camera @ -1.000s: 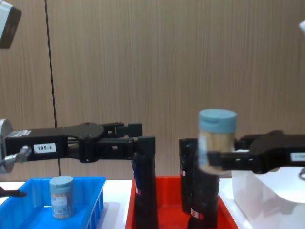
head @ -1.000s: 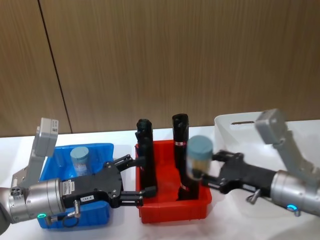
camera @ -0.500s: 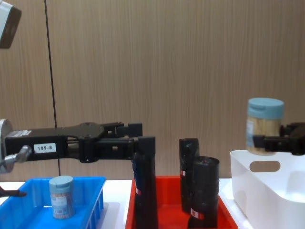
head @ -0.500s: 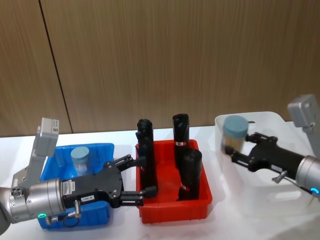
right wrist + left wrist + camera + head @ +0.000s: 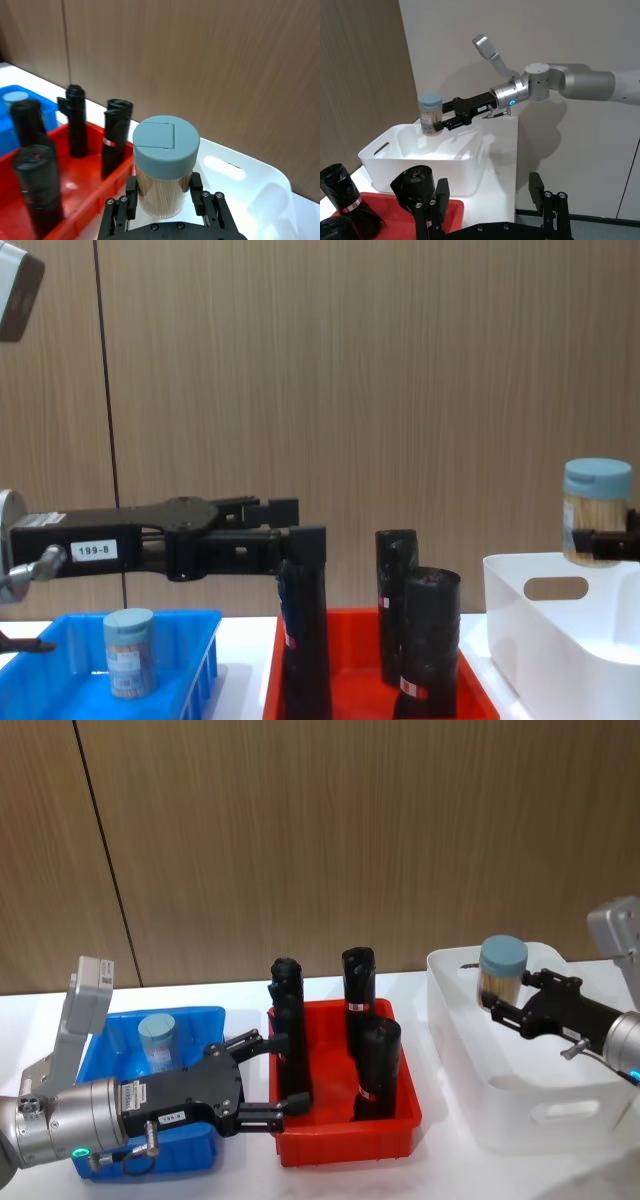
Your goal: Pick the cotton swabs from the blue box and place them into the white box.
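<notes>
Wall (image 5: pixel 300 840): brown wood-grain panelling with one dark vertical seam, standing behind the whole scene.

Table (image 5: pixel 240 995): flat, smooth white top, carrying three containers in a row.

White box (image 5: pixel 500 1115): smooth, glossy plastic bin with rounded corners and an oval handle cut-out near the rim, at the robot's right.

Red tray (image 5: pixel 345 1145): shallow rectangular plastic tray, between the two boxes.

Blue box (image 5: pixel 190 1012): bright plastic crate with slotted walls, at the robot's left.

Left gripper (image 5: pixel 285 1072): black, angular metal fingers spread wide with nothing between them, hovering over the left part of the red tray; one finger lay close beside the top of a black roll.

Right gripper (image 5: pixel 505 1003): black fingers clamped on the clear body of one jar.

Black rolls (image 5: pixel 357 995): four tall cylinders in wrinkled dark wrap with red-and-white label bands, upright in the red tray.

Cotton swabs, held jar (image 5: pixel 501 970): small clear plastic cylinder with a matte, pale blue-grey round lid and pale sticks packed inside. It was upright, above rim level over the white box's open top, on the side nearer the red tray.

Cotton swabs, second jar (image 5: pixel 157 1038): same form, standing upright inside the blue box.
</notes>
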Controlling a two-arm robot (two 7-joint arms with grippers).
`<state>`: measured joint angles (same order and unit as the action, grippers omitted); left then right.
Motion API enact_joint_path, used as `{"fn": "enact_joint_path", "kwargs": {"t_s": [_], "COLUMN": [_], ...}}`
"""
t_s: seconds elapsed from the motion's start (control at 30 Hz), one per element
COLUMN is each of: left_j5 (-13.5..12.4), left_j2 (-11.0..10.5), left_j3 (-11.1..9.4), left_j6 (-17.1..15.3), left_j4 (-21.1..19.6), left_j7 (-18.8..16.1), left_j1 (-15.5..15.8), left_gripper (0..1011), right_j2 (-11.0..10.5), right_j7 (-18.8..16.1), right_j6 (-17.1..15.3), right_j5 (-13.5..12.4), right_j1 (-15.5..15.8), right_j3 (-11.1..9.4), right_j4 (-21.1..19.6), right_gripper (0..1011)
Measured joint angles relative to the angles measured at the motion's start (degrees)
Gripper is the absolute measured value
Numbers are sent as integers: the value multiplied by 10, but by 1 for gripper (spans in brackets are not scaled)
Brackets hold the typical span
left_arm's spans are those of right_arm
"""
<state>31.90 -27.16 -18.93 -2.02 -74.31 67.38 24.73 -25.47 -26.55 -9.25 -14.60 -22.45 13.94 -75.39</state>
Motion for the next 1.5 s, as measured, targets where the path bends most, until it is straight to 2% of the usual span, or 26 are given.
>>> {"fn": "enact_joint_path", "kwargs": {"t_s": [0.2,0.7,1.1,1.2,1.5], "left_j5": [0,0,0,0,0], "left_j2": [0,0,0,0,0], "left_j3": [0,0,0,0,0], "left_j6": [0,0,0,0,0], "left_j4": [0,0,0,0,0], "left_j7": [0,0,0,0,0], "left_j1": [0,0,0,0,0], "left_gripper": [1004,1004,1004,1004,1004], "right_j2": [11,31,39,40,39], "right_j7": [7,8,5,5,5], "right_j6": [5,14,26,28,32], "right_j5": [22,64,81,83,86], "right_j1": [-29,-76,-99,-102,-104], "right_j3": [5,16,19,19,17], "right_j4": [51,132,170,173,174], "right_gripper": [629,633,973,1002,1002]}}
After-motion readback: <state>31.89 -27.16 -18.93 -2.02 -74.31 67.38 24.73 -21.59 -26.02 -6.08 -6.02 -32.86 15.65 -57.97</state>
